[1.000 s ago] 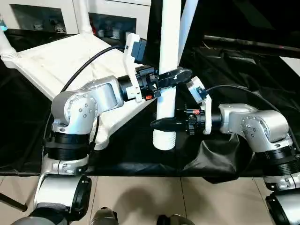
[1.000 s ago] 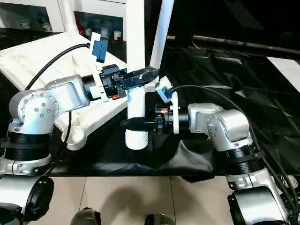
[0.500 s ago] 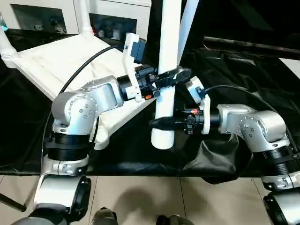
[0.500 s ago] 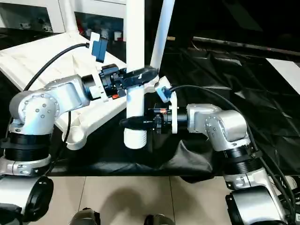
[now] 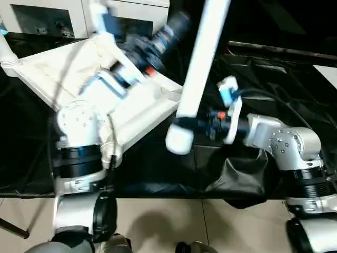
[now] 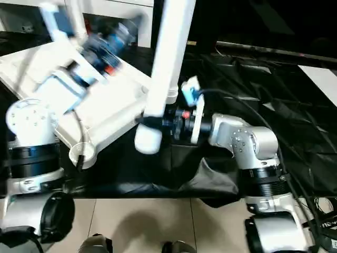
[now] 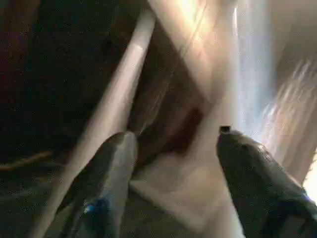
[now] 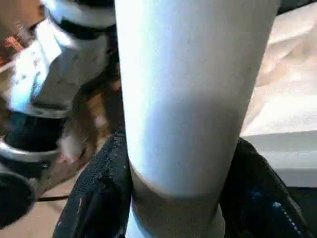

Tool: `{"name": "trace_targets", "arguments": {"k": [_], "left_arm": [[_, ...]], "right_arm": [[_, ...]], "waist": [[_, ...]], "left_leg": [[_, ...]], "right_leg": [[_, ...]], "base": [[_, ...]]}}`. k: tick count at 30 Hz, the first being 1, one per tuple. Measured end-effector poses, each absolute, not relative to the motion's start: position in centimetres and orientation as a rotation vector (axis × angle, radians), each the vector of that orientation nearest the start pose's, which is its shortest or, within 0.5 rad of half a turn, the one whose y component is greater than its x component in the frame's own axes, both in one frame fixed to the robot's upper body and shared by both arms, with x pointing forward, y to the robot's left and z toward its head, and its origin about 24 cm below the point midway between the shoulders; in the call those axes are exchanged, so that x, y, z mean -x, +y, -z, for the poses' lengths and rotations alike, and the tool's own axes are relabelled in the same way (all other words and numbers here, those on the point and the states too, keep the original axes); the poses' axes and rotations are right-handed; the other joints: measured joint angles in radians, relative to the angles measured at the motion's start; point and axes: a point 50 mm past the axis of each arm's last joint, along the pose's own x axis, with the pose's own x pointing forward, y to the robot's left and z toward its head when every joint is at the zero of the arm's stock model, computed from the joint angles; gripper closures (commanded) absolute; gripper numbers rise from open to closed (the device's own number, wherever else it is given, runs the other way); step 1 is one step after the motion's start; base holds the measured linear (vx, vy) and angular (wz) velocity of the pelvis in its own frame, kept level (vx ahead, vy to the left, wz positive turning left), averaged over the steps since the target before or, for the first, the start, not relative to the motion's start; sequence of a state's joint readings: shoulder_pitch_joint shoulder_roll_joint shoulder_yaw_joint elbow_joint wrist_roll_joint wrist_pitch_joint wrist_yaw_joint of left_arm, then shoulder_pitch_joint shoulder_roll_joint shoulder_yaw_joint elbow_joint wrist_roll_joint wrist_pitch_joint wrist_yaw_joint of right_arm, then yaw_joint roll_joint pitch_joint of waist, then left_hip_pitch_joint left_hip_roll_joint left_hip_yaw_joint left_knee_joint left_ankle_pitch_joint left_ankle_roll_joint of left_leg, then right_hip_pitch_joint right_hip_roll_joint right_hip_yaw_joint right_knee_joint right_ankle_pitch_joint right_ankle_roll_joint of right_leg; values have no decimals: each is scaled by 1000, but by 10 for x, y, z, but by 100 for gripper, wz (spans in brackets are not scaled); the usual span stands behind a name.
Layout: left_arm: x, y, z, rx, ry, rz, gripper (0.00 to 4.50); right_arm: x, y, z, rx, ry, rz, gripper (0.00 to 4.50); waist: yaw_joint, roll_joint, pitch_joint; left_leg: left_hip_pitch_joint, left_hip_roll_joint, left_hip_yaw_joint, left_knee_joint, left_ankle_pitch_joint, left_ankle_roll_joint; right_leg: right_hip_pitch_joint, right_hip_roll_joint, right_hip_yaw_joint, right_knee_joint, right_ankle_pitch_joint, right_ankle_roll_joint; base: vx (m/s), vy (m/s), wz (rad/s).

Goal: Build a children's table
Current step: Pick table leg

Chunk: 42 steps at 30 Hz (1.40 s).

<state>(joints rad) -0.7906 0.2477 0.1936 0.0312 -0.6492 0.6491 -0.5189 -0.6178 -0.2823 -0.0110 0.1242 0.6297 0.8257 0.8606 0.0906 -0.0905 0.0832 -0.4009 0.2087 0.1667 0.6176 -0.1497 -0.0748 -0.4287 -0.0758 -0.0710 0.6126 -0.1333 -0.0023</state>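
Children's table: the white plastic top (image 5: 79,68) lies underside up on the black-covered work surface (image 6: 247,79), tilted, with ribs showing across its underside. A round corner socket (image 6: 80,152) sits at its near corner, next to the surface's front edge. Three legs already stand in sockets, one at the far left corner (image 5: 6,52), one further along (image 5: 96,18) and one at the right corner.

A loose leg (image 5: 197,79) is held in the air near the middle of the scene, leaning with its upper end toward the right and its thick rounded end lowest, just beside the top's near edge. The right gripper (image 8: 173,193) is clamped around this leg near the thick end, one black finger on each side.

The left gripper (image 7: 173,163) is raised over the table top, blurred, its fingers (image 7: 111,173) spread apart and holding nothing.

Light floor (image 5: 168,221) lies below the surface's front edge.
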Motion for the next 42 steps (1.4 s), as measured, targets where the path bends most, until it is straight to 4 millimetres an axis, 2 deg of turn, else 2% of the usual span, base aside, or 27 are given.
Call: {"name": "trace_targets", "arguments": {"k": [1,3,7,9,13,14,17,19,20,21,23,24,26,28,29,30,32,33,34,35,36,37,38,39,40,41,42], "left_arm": [[-340,140,-230,125,-131,763,150],[-343,158,-205,-141,12,650,150],[-338,170,-170,-443,216,686,150],[-333,184,-164,-561,303,722,150],[-327,207,-166,-738,396,720,150],[-327,207,-167,-743,393,717,150],[-338,186,-171,-581,211,617,150],[-339,175,-171,-491,128,560,150],[-337,172,-168,-404,83,523,150],[-332,167,-162,-303,26,479,150],[-321,165,-149,-206,-20,414,150],[-310,167,-137,-145,-48,359,150],[-297,169,-114,-70,-45,273,150],[-289,171,-99,-68,-21,224,150],[-288,173,-97,-73,-20,208,150],[-288,173,-96,-72,-26,191,150],[-289,173,-97,-94,-38,164,150],[-290,175,-97,-118,-42,133,150],[-291,176,-96,-133,-46,111,150],[-291,178,-94,-139,-42,87,150],[-292,178,-93,-139,-43,62,150],[-293,178,-95,-140,-55,54,150],[-293,177,-96,-139,-70,52,150],[-293,174,-97,-136,-78,53,150],[-292,173,-96,-139,-76,57,150],[-291,173,-95,-142,-72,58,150],[-291,172,-93,-141,-68,57,150]], "right_arm": [[-320,-114,-144,-344,236,-1102,259],[-325,-126,-140,-292,223,-960,259],[-327,-126,-135,-240,225,-895,259],[-327,-126,-133,-234,224,-883,259],[-324,-131,-122,-221,246,-832,259],[-324,-131,-121,-217,246,-818,259],[-329,-133,-116,-147,204,-655,259],[-330,-136,-113,-103,168,-556,259],[-327,-142,-112,-85,153,-501,259],[-320,-150,-107,-82,144,-439,259],[-307,-156,-100,-91,134,-386,259],[-292,-157,-94,-90,118,-372,259],[-275,-156,-85,-71,115,-371,259],[-266,-154,-77,-73,122,-362,259],[-264,-155,-75,-77,124,-352,259],[-263,-156,-73,-79,122,-336,259],[-262,-154,-72,-94,114,-312,259],[-262,-153,-72,-101,107,-300,259],[-262,-151,-72,-109,107,-300,259],[-262,-148,-71,-112,107,-307,259],[-262,-144,-72,-121,101,-317,259],[-261,-142,-72,-127,96,-319,259],[-262,-142,-73,-127,89,-319,259],[-263,-141,-76,-125,72,-319,259],[-265,-140,-79,-123,60,-325,259],[-267,-137,-83,-121,47,-336,259],[-269,-136,-85,-119,37,-348,259]], "waist": [[-2,4,-2],[-2,11,-4],[-2,14,-4],[-3,14,-4],[-2,22,-3],[0,25,-4],[7,30,-5],[3,31,-6],[4,36,-8],[0,40,-10],[-4,45,-9],[-9,51,-11],[-19,59,-16],[-25,59,-16],[-24,60,-16],[-18,61,-16],[-13,70,-18],[-17,76,-18],[-31,83,-17],[-48,95,-16],[-58,103,-16],[-56,109,-12],[-52,101,-18],[-44,95,-22],[-34,93,-24],[-30,91,-27],[-27,86,-31]], "left_leg": [[1,0,0,0,0,0],[1,-1,0,0,0,0],[1,-1,0,0,0,0],[1,-1,0,0,0,0],[1,-1,0,0,0,0],[1,-1,0,0,0,0],[1,-2,2,0,0,0],[1,-2,2,0,0,0],[1,-2,1,0,0,0],[3,-2,2,0,0,0],[9,-1,1,0,0,0],[11,-1,-1,-2,-1,0],[13,-2,0,-3,-1,0],[12,-3,0,-2,-1,1],[12,-4,-1,2,-5,7],[11,-10,-1,17,-15,24],[10,-27,-14,38,-30,45],[13,-39,-18,44,-33,42],[15,-46,-17,44,-34,43],[16,-46,-18,44,-37,49],[12,-44,-16,36,-38,50],[6,-43,-9,31,-39,50],[8,-43,5,23,-38,50],[5,-43,15,12,-38,50],[1,-42,22,-2,-38,49],[-4,-45,21,-18,-35,44],[-11,-46,21,-35,-28,33]], "right_leg": [[0,1,0,0,0,0],[0,0,2,-1,0,1],[-1,0,2,0,0,1],[-2,0,1,0,0,0],[-3,0,2,2,0,0],[-3,0,2,2,0,0],[1,-1,4,3,0,0],[1,-1,4,2,0,0],[2,-1,3,1,0,0],[5,-1,3,-1,0,0],[9,-1,2,-2,0,0],[12,0,0,-5,0,1],[12,-1,0,-6,-1,2],[9,-2,1,-7,-2,3],[9,-5,2,-7,-2,3],[9,-16,1,-5,-3,6],[11,-32,2,-5,-6,15],[15,-45,0,-6,-10,24],[22,-51,-9,-15,-14,29],[31,-48,-24,-32,-30,29],[42,-45,-31,-8,-65,-10],[46,-39,-36,33,-74,-31],[59,-29,-43,62,-72,-38],[86,-4,-44,86,-87,-42],[102,21,-45,98,-126,-39],[112,39,-45,104,-148,-39],[122,51,-37,101,-169,-42]], "base": [[0,0,0],[0,0,0],[0,0,0],[0,0,0],[0,0,0],[0,0,0],[0,0,0],[0,0,0],[0,0,0],[0,0,0],[0,0,0],[0,0,0],[0,0,0],[0,0,0],[0,0,0],[0,0,0],[-50,120,-10],[-52,156,-12],[-60,194,-10],[-83,178,3],[-83,178,3],[-140,162,16],[-89,76,16],[-89,76,16],[0,0,0],[-114,-50,-4],[-114,-50,-4]]}}
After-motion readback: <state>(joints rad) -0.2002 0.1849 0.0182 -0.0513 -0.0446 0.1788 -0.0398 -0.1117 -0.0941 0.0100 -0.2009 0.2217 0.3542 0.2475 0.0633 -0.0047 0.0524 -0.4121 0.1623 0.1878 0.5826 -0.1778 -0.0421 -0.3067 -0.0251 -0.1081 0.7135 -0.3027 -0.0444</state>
